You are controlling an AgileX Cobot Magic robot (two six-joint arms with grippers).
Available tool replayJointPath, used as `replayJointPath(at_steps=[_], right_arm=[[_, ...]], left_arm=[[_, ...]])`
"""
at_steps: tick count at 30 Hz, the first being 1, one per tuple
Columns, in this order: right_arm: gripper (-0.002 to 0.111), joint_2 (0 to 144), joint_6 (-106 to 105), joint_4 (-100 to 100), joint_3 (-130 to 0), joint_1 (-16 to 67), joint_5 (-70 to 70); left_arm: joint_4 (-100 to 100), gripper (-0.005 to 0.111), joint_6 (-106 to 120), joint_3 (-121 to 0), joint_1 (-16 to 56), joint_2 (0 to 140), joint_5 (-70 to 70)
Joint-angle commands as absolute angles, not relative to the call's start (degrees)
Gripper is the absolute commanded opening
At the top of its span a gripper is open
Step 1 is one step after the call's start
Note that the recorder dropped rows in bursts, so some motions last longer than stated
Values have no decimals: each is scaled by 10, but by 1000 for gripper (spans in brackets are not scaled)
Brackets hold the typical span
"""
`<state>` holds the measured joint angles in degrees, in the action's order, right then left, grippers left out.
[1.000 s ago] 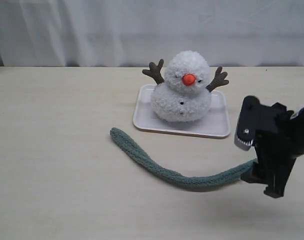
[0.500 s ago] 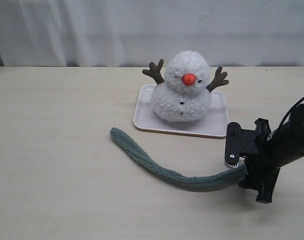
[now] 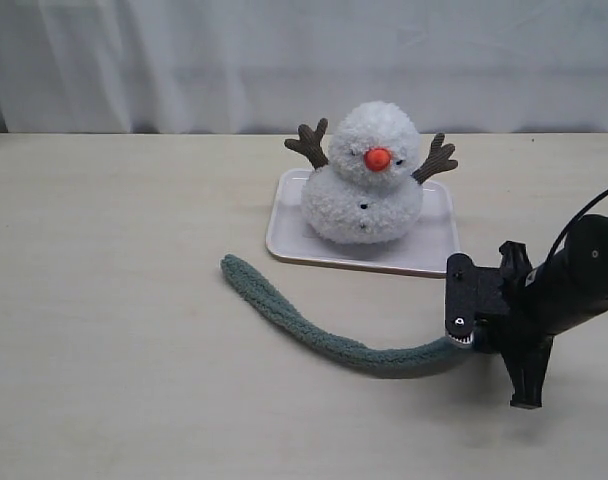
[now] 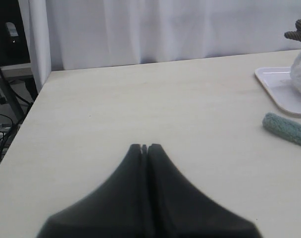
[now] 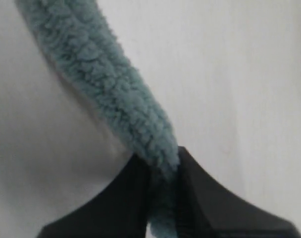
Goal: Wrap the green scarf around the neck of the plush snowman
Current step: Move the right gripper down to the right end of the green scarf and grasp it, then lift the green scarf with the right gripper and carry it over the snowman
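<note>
The plush snowman (image 3: 364,180), white with an orange nose and brown twig arms, sits upright on a white tray (image 3: 439,250). In front of it the green scarf (image 3: 304,325) curves across the table from its free left end to its right end. That right end is being pinched in my right gripper (image 3: 462,340), low over the table right of the tray's front corner. The right wrist view shows the scarf (image 5: 106,84) running into the closing right gripper (image 5: 160,163). My left gripper (image 4: 144,147) is shut and empty, far left, with the scarf's free end (image 4: 284,128) off to one side.
A white curtain (image 3: 304,60) hangs behind the table's back edge. The left wrist view shows the table's left edge (image 4: 29,111) with cables and equipment beyond it. Bare beige tabletop (image 3: 114,300) surrounds the scarf and tray.
My right gripper has dropped lower and shifted left toward the tray's front corner, and is closing on the scarf's right end. The scarf's curve has tightened slightly. The snowman has not moved.
</note>
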<state>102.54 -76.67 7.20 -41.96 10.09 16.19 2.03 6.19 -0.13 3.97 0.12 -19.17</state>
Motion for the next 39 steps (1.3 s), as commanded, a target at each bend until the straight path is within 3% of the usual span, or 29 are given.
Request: replayJointPath(at_steps=[1,7,16,21,30,39], right_arm=[[4,1021,-778,32,-413,121,190],[4,907,-754,0,-429,199,189],[4,594,-654,6,-431,202,93],[4,515,-565,6,-431,202,27],[4,489,-464,6,-431,202,-76],[4,596,-363,6,-464,202,-91]], left_arm=[[22,0,59,0,38,0,-185],[22,0,59,0,38,0,-186],[22,0,59,0,38,0,-186],[22,0,59,0,38,0,-186],[22,0,59,0,38,0,-186],[21,0,59,0,38,0,-186]])
